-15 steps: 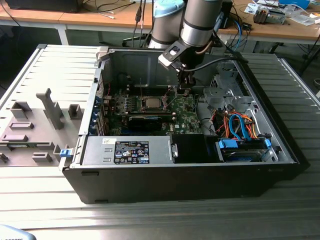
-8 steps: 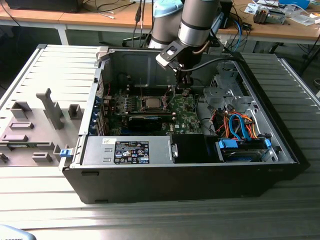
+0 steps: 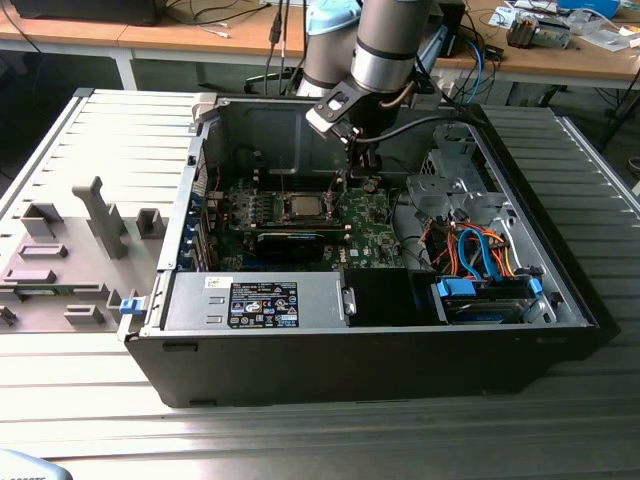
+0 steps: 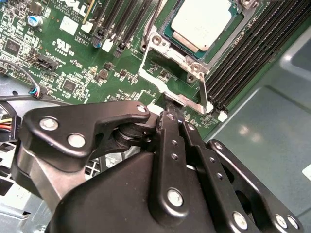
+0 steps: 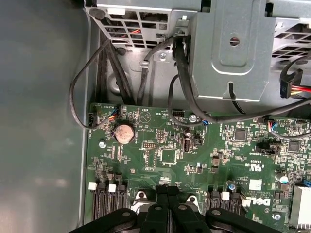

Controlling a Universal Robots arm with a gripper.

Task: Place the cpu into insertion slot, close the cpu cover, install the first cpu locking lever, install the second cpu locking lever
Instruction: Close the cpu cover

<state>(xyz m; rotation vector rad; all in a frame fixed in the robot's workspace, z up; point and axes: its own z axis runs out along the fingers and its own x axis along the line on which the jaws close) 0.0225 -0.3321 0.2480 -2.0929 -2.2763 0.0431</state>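
Open black computer case (image 3: 560,300) on a ribbed grey metal table (image 3: 330,430), with cluttered wooden desks (image 3: 200,30) behind. To the exterior view's left, a grey panel (image 3: 80,240) lying flat. On the power supply (image 3: 250,300) along the near wall, a black printed label (image 3: 263,304) and a smaller white sticker (image 3: 218,283), lettering too small to make out. White print and pale stickers (image 4: 69,24) scattered across the green motherboard (image 5: 160,160), beside a coin cell (image 5: 123,132).

Mid-board, the cpu (image 4: 201,22) seated in the insertion slot (image 4: 154,46), dull silver top up, framed by the cpu cover (image 4: 187,60) lying flat. Lowered just beside the socket's edge, the gripper (image 4: 176,119), black fingers (image 5: 160,194) pressed together, pinching nothing visible. Blue and orange cables (image 3: 480,250) at the exterior view's right.
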